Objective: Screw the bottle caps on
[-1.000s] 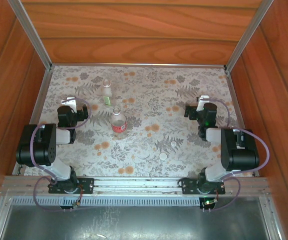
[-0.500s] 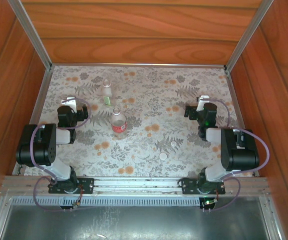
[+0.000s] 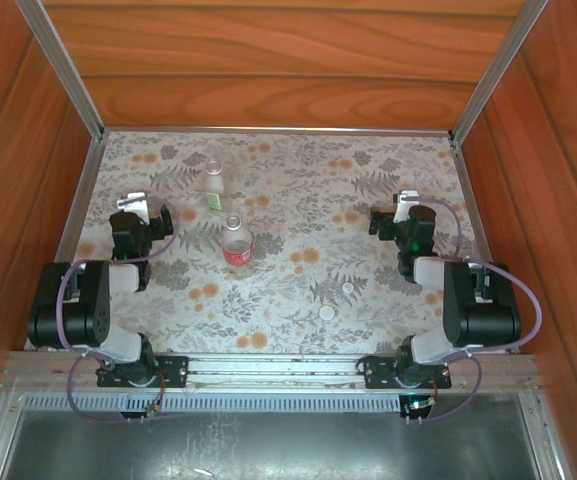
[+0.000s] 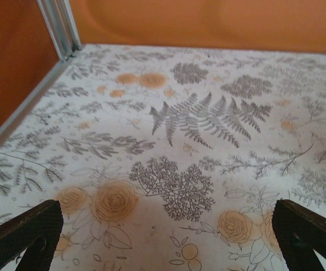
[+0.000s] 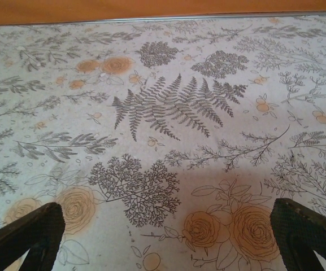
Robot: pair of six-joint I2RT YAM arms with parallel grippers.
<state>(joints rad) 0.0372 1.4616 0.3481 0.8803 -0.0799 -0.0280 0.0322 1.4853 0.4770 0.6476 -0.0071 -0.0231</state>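
Two bottles stand upright and uncapped on the flowered cloth, left of centre. One has a red label (image 3: 237,243); the one behind it has a pale greenish label (image 3: 214,186). Two small white bottle caps lie on the cloth nearer the front, one (image 3: 348,288) a little behind the other (image 3: 327,313). My left gripper (image 3: 132,208) hovers left of the bottles, well apart from them. In the left wrist view it (image 4: 168,231) stands open over bare cloth. My right gripper (image 3: 396,212) is at the right, behind the caps, also open (image 5: 167,231) with nothing between its fingers.
Wooden walls close in the back and both sides, with metal rails (image 3: 76,205) along the cloth's edges. The left rail (image 4: 27,107) and a corner post run close to my left gripper. The arm bases sit on the front rail (image 3: 268,368).
My left arm has shifted slightly left, carrying its gripper a little further from the bottles. The right arm has hardly moved. Bottles and caps are unmoved.
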